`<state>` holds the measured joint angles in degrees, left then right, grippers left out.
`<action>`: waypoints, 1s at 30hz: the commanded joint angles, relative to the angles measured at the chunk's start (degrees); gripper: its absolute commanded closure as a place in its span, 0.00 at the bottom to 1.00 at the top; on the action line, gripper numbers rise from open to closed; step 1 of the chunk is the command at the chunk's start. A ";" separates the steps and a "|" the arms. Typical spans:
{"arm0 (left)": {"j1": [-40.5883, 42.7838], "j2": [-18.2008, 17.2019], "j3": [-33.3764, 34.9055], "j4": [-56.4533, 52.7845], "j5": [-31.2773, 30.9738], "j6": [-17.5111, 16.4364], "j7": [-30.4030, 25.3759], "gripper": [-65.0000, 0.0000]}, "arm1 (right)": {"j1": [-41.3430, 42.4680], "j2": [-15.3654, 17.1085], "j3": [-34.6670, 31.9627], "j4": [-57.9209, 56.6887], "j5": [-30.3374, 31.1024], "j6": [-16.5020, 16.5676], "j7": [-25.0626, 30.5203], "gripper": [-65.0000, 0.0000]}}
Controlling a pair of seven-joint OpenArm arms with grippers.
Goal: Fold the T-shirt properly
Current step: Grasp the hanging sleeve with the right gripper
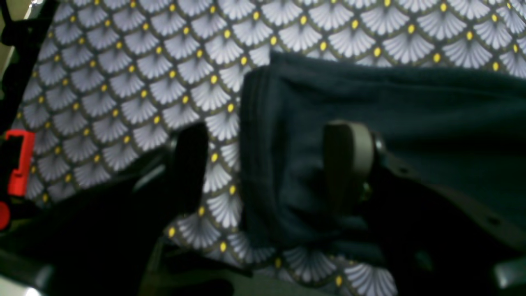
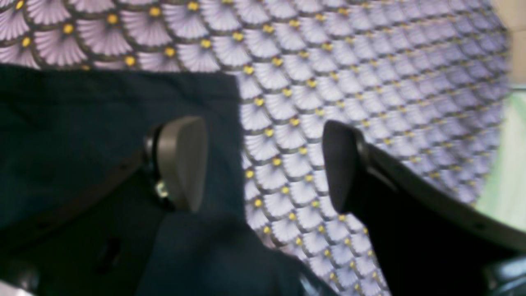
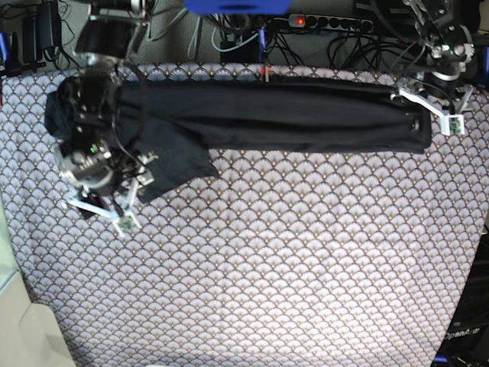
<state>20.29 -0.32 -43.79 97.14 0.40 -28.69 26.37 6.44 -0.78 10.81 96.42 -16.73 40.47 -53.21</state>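
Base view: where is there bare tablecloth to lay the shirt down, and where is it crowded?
The tablecloth lies bare across the whole near half, below the T-shirt. It is crowded along the far edge: the shirt stretches there as a long band, with the left gripper at its end on the view's right and the right gripper by the bunched sleeve on the view's left.

Bench [image 3: 252, 290] covered edge to edge by a pale tablecloth [image 3: 306, 229] printed with grey-white scallop fans, each tipped by a yellow dot. Behind the far edge, a dark zone holds tangled black cables [image 3: 351, 46], a power strip [image 3: 328, 21] with a lit red switch, and a blue object [image 3: 235, 6] at top centre. A pale floor strip [image 3: 19, 321] shows at lower left. Lighting even and diffuse; both wrist views blurred.
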 commanded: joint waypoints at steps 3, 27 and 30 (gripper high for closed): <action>1.11 -0.43 -0.30 1.27 -0.45 0.16 -1.27 0.35 | 3.72 1.17 0.31 -5.48 3.94 -0.47 0.42 0.31; 2.34 0.45 -4.61 4.53 -0.45 0.16 -1.18 0.35 | 6.53 5.83 2.33 -20.07 16.69 -0.47 -0.20 0.37; 2.08 0.45 -4.52 4.53 -0.45 0.16 -1.18 0.35 | 6.44 6.09 2.33 -20.07 19.76 -0.47 -1.95 0.42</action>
<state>22.63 0.67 -48.23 100.62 0.45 -28.73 26.55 12.05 4.95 13.13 75.59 2.26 40.23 -54.72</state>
